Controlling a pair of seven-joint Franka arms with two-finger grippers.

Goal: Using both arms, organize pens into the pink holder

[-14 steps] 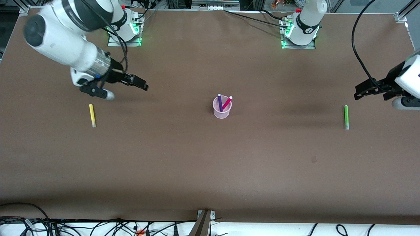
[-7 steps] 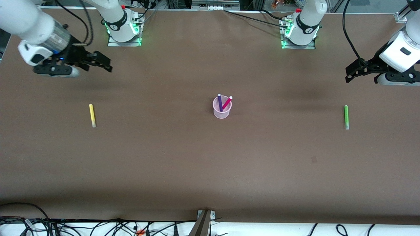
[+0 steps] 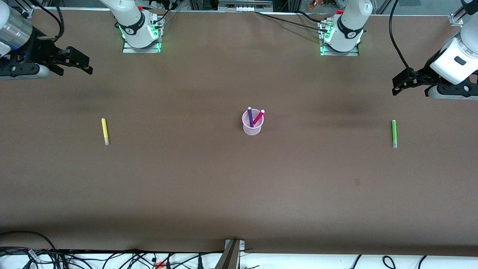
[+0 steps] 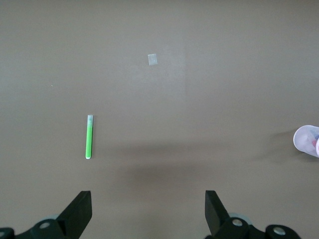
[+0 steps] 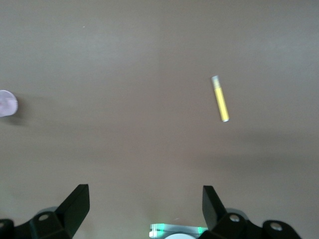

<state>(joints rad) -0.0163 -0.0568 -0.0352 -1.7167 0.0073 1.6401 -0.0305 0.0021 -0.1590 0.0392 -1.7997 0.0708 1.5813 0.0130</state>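
Note:
The pink holder (image 3: pixel 253 122) stands mid-table with the dark purple pen (image 3: pixel 250 116) and the magenta pen (image 3: pixel 258 116) leaning inside it. The yellow pen (image 3: pixel 105 131) lies flat toward the right arm's end and also shows in the right wrist view (image 5: pixel 220 98). The green pen (image 3: pixel 393 133) lies flat toward the left arm's end and also shows in the left wrist view (image 4: pixel 89 136). My right gripper (image 3: pixel 80 62) is open and empty, high over the table at its arm's end. My left gripper (image 3: pixel 399 85) is open and empty, up over the table above the green pen's end.
The two arm bases (image 3: pixel 140 31) (image 3: pixel 341 35) with green lights stand along the table's edge farthest from the front camera. A small pale mark (image 3: pixel 357 182) lies on the brown table (image 3: pixel 239 194). Cables (image 3: pixel 112 259) hang past the nearest edge.
My right gripper has swung up and away from near the yellow pen toward its end of the table. My left gripper has drawn back a little from beside the green pen.

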